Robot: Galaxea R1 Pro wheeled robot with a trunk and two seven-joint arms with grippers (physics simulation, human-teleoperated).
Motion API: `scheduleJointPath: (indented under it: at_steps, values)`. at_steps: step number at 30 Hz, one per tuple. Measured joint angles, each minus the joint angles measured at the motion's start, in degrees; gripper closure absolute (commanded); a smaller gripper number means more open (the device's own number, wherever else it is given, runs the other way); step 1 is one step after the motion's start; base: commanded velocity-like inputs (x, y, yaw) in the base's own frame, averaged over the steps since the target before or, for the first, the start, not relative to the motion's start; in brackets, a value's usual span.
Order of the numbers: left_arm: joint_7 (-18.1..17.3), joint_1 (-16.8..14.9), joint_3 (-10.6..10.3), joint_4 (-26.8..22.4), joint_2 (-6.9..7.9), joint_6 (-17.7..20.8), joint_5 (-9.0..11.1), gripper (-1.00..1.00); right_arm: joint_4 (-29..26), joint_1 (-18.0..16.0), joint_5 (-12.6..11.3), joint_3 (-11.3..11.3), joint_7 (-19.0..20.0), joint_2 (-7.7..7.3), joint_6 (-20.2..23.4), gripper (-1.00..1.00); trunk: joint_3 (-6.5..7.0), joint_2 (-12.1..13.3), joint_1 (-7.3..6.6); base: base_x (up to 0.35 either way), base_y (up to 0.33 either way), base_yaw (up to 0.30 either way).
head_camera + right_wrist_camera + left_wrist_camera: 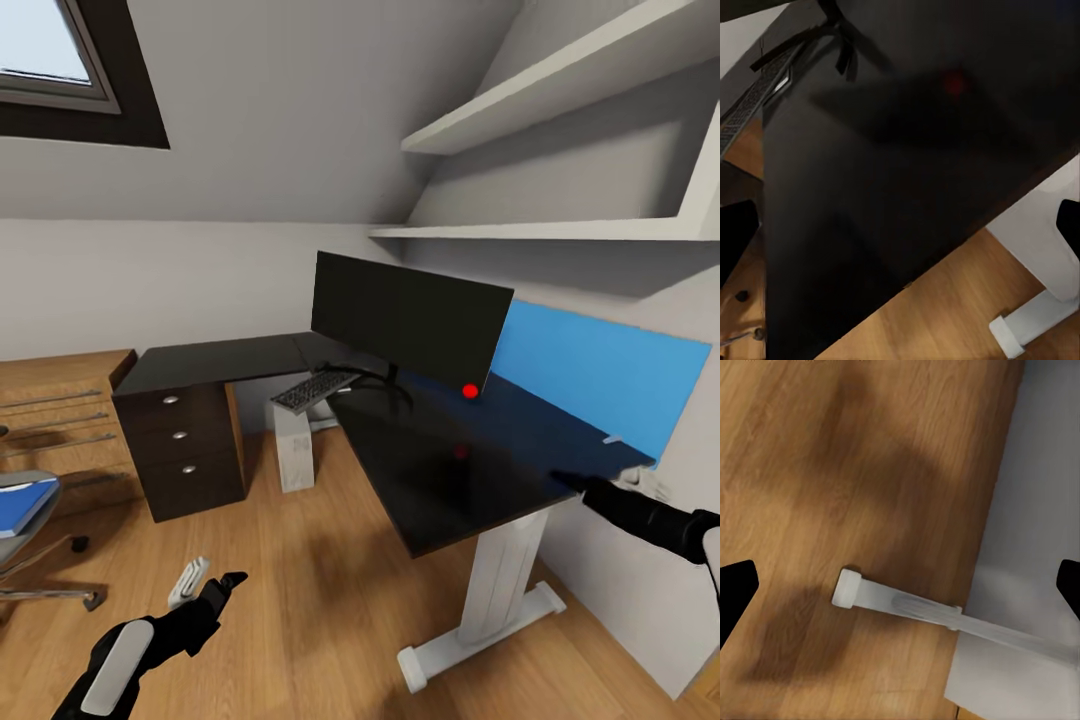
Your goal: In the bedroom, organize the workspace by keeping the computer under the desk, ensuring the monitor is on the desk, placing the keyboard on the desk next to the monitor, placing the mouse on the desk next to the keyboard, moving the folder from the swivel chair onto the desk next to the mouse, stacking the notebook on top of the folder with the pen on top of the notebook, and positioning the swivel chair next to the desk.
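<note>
The black corner desk (440, 470) with white legs and a blue back panel stands ahead. The black monitor (410, 320) stands on it, a red dot at its lower corner. The dark keyboard (315, 390) lies tilted at the desk's inner edge, left of the monitor's stand, and also shows as keyboard (750, 105). The pale computer (295, 450) stands under the desk. At the far left, the swivel chair (20, 560) carries the blue folder (25, 505). My left gripper (225, 585) hangs open over the floor. My right gripper (565, 480) is open, above the desk's right end.
A dark three-drawer unit (180, 450) closes the desk's left end, with a light-wood unit (60, 420) behind it. A small white piece is part of my left gripper. White wall shelves (560, 150) hang above the desk. A white desk foot (470, 640) juts onto the wooden floor.
</note>
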Motion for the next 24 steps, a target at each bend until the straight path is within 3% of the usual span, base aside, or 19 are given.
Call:
scheduleJointPath:
  at_steps: [8,14,19,24]
  values:
    - [-0.1,0.0,0.1,0.9,0.01,-2.7,-0.3,-1.0,3.1,-3.2,0.1,-0.4,-1.2,-0.21,0.0,-1.0,1.44,3.2,-1.76,0.0,0.0,0.0]
    - [-0.1,0.0,0.0,3.1,0.02,-6.0,-0.3,-1.0,18.4,-14.0,1.3,-0.1,-3.8,-0.68,-0.8,-1.0,2.52,5.6,-3.07,0.0,0.0,0.0]
    - [-0.1,0.0,0.1,4.1,0.0,-6.9,-0.4,-1.0,30.0,-21.2,5.5,0.0,-4.3,-0.92,-5.1,-1.0,3.41,7.6,-4.17,0.0,0.0,0.0]
    - [-0.1,0.0,0.0,5.4,0.05,-7.3,-0.4,-1.0,34.0,-23.4,7.4,0.0,-4.0,-1.07,-9.3,-1.0,4.31,9.6,-5.27,0.0,0.0,0.0]
